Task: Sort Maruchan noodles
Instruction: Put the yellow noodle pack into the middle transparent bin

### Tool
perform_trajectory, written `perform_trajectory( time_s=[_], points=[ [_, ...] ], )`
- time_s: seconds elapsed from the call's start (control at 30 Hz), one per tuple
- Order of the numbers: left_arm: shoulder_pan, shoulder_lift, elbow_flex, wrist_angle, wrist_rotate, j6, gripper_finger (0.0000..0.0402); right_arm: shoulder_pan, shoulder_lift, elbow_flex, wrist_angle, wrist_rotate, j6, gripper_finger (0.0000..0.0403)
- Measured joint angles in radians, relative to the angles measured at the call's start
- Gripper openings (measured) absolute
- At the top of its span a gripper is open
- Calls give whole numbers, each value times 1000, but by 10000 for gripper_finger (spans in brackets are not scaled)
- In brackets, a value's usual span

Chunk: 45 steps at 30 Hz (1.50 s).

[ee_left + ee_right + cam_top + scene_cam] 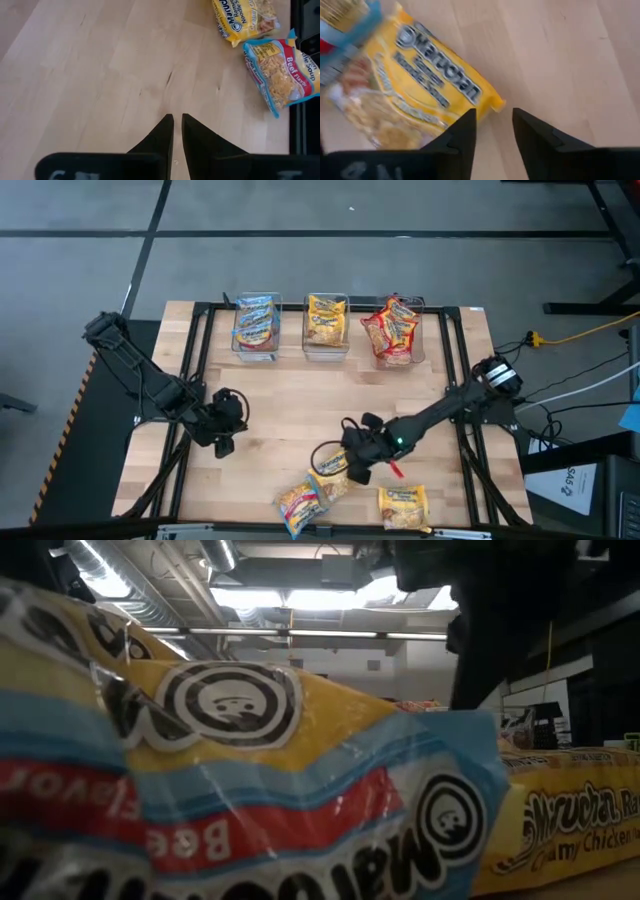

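The right arm stretches low across the pale wooden table (300, 410), its right pincer (494, 122) parted a little and empty, one finger at the corner of a flat yellow plastic noodle packet (420, 95) near the front edge.

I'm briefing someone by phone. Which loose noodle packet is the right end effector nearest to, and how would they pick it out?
On the wooden table, near its front edge, three loose packets lie. The right end effector hovers beside the yellow packet. It is the farthest from the edge; the beef packet next to it is blue and red.
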Motion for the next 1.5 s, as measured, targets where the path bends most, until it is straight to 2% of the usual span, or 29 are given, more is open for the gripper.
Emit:
perform_trajectory(
  time_s=[0.13,0.3,0.4,0.53,0.63,0.87,1.0,1.2,1.5],
  points=[
    [0,0,0,0,0,2,33,-37,14,1,8,-83,51,180],
    [0,0,0,-2,0,3,33,-41,64,-1,14,-118,79,227],
    [0,0,0,-6,-1,4,33,-40,86,-1,58,-144,81,243],
    [0,0,0,-10,-1,4,33,-40,101,0,123,-153,81,242],
    [0,0,0,-13,-2,4,33,-49,115,1,141,-162,85,229],
    [-1,0,0,-16,-5,5,33,-82,171,6,260,-284,70,171],
    [-1,0,0,-16,-6,8,33,-97,178,-3,269,-266,21,117],
    [-1,0,0,-16,-11,55,33,-139,177,-2,254,-241,-36,11],
    [-1,0,0,-16,-32,57,33,-221,166,-1,215,-271,-116,3]
  ],
)
